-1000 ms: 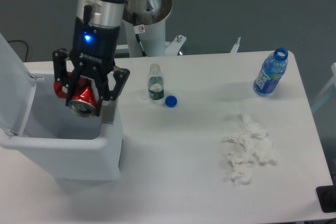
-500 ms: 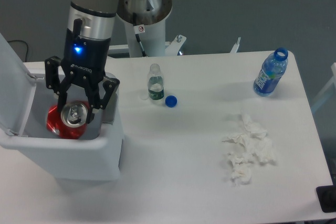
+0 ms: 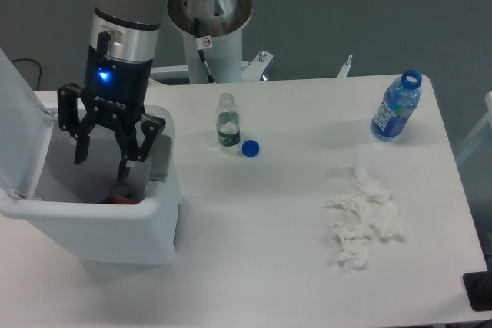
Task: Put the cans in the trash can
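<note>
A: Where did we have the claw (image 3: 104, 155) w/ respect to the trash can (image 3: 100, 224)?

B: Right over its open top, fingers (image 3: 128, 160) spread wide, nothing between them. Blue light was lit on the claw body. The bin lid stood up at the bin's left side.

A: And the can (image 3: 120, 196)?

B: We saw only a small red bit of it, low inside the trash can, near the front wall, below the right finger. Apart from the claw, as far as we could tell. Rest of it was hidden by the bin rim, so we couldn't say how it lay.

A: What else was on the desk (image 3: 269, 266)?

B: Right of the trash can, a small clear bottle (image 3: 227, 122) stood upright, no cap on, w/ a blue cap (image 3: 250, 147) lying just beside it on the side away from the bin. Further right of the bin, well apart, a pile of crumpled white tissue (image 3: 363, 219). Far from the bin, at the desk's back right corner, a bottle w/ blue label (image 3: 397, 107), closed with a blue cap, leaning a bit.

A: Anything behind the bin?

B: The arm's grey-white base post (image 3: 211, 32), at the desk's back edge.
</note>
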`<state>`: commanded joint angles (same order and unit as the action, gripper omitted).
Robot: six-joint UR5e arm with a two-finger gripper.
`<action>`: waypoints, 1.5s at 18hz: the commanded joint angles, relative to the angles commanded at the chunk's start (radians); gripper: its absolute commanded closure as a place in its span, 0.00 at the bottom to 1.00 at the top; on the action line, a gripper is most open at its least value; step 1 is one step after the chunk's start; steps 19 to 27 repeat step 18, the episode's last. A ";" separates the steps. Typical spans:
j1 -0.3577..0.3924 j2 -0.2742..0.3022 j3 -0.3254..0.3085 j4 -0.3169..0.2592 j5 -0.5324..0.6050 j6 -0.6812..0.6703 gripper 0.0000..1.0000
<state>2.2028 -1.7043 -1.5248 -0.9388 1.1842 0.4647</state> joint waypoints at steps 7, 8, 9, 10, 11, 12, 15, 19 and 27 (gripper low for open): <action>0.120 0.009 0.005 0.000 0.014 0.177 0.00; 0.133 0.011 0.008 -0.002 0.021 0.204 0.00; 0.146 0.011 0.008 0.000 0.029 0.212 0.00; 0.153 0.011 0.008 0.000 0.037 0.215 0.00; 0.167 0.011 0.008 0.000 0.044 0.229 0.00; 0.176 0.009 0.006 0.000 0.049 0.251 0.00; 0.201 0.006 0.006 -0.002 0.101 0.311 0.00; 0.213 0.008 -0.006 -0.005 0.133 0.339 0.00; 0.213 0.008 -0.006 -0.005 0.133 0.339 0.00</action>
